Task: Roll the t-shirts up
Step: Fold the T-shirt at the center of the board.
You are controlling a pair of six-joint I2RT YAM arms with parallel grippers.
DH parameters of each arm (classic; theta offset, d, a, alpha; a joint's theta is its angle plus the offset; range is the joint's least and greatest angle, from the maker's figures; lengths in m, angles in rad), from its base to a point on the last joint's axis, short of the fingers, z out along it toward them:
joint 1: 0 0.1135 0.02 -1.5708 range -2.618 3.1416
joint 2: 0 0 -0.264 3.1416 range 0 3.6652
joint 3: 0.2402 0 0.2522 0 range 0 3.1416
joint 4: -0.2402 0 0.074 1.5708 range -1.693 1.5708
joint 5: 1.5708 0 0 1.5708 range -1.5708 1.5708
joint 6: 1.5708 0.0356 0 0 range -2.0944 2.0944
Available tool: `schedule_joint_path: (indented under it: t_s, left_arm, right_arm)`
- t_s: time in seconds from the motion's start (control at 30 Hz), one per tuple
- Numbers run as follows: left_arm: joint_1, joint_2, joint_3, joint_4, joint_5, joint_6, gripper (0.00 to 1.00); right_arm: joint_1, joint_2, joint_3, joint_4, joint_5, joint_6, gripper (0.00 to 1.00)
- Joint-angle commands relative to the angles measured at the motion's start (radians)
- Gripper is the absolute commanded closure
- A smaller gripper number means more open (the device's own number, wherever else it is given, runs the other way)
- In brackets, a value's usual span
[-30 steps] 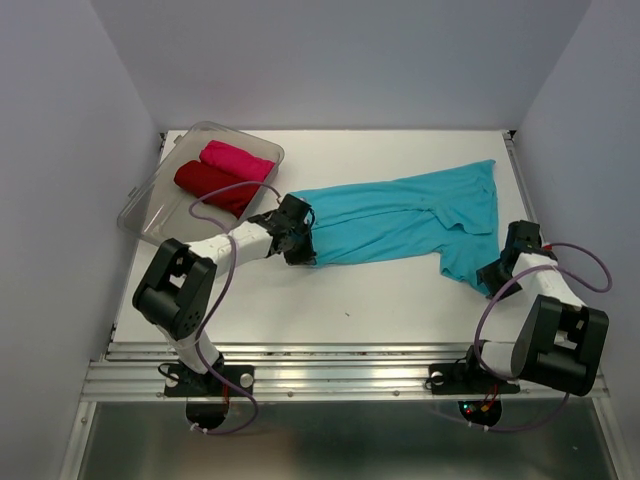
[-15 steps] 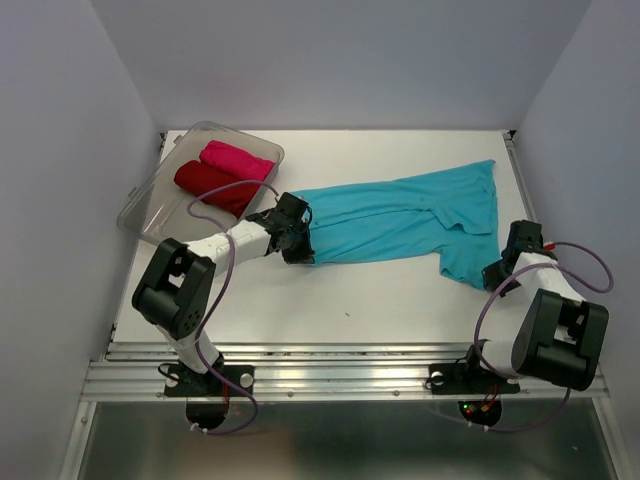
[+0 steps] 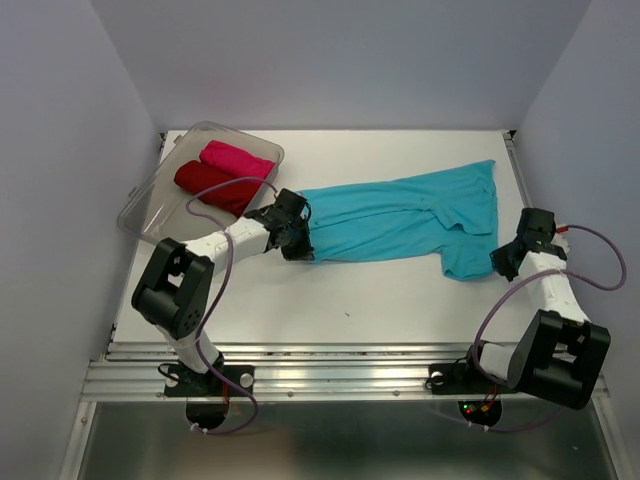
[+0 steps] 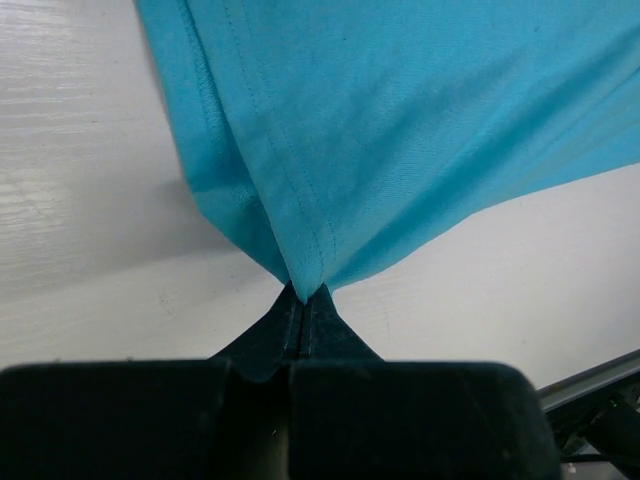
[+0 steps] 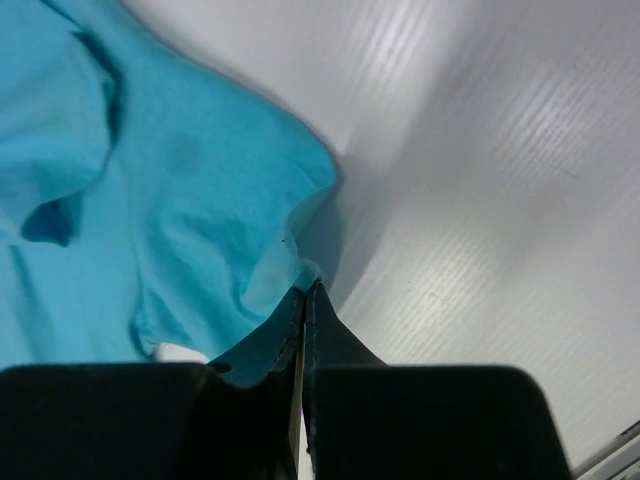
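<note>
Both grippers are pressed together on the turquoise t-shirt: the left gripper pinches the corner nearest the clear tub, and the right gripper pinches a corner at the end farthest from the tub. Between them the shirt lies stretched on the table, not yet rolled.

The biggest risk lies in the shirt itself. A sleeve and a folded-over flap bunch up at the end far from the tub, and rolling over them would likely give a lumpy, lopsided roll. Next, the right gripper's bite looks thin in its wrist view (barely a tip of hem), so a firm pull away from the tub could slip the cloth free. The left arm works just beside the tub, so a wide swing might nudge it.

How many layers either gripper holds cannot be told, and the shirt's underside is hidden. Inside the tub, the dark red t-shirt and the bright pink t-shirt sit side by side, the red one partly crossed by a purple cable.
</note>
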Motion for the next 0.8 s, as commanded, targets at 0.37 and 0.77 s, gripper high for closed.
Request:
schedule_joint_path:
  t_s: [0.37, 0.77]
  left_arm:
    - [0.057, 0.004, 0.119, -0.056, 0.023, 0.046, 1.0]
    - [0.082, 0.059, 0.176, -0.076, 0.037, 0.049, 1.0]
  right_arm:
    - [-0.007, 0.102, 0.346, 0.037, -0.031, -0.033, 0.99]
    - [-0.007, 0.24, 0.493, 0.118, -0.097, -0.044, 0.99]
